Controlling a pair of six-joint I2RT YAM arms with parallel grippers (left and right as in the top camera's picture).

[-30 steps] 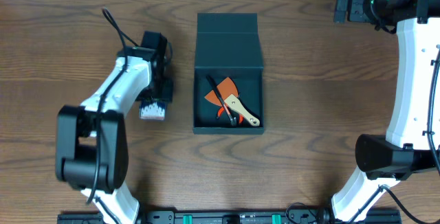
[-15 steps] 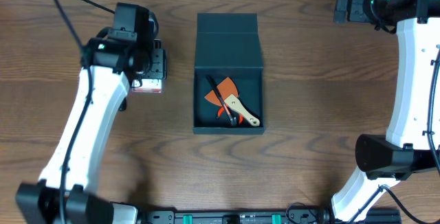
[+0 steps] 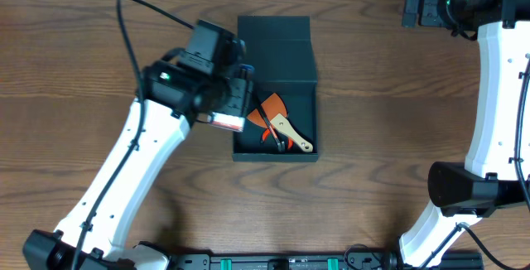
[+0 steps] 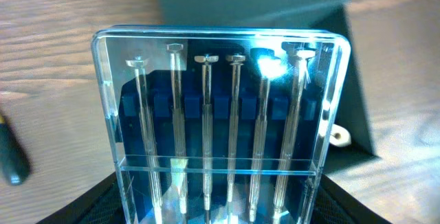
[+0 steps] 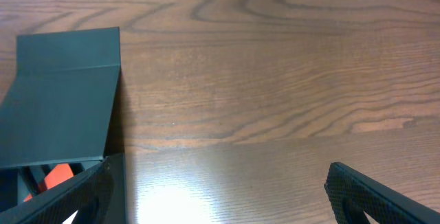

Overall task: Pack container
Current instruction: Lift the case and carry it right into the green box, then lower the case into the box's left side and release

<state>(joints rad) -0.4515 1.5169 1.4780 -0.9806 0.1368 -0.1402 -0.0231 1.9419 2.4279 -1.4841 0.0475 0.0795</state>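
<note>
Since the frame half a second back, the left arm [image 3: 141, 162] has been swung over to the right, so the left tool [image 3: 230, 104] is now passing over the left wall of the container [image 3: 276, 156] instead of out over bare worktop [image 3: 373, 137]. The arm is stretched out long from its base at the bottom left corner, running diagonally up to the wrist, with a black cable looped above it.

A clear case [image 4: 220, 135] is clamped in the left tool. In the wrist view it's seen end-on and upright, with a row of thin metal drivers lined up inside on a blue holder. From overhead only a pale edge of the case is seen poking out under the wrist, right at the container's left rim.

The container is sat in the middle of the worktop with its lid [image 3: 274, 50] flipped back flat behind it. An orange piece [image 3: 272, 106] and a wooden-handled item [image 3: 294, 135] are already lying inside.

The right arm [image 3: 497, 96] is held upright along the right edge, with the right tool [image 3: 416, 5] kept up near the top right corner, well away from the container. Its fingers [image 5: 371, 191] are spread wide and nothing is held between them.
</note>
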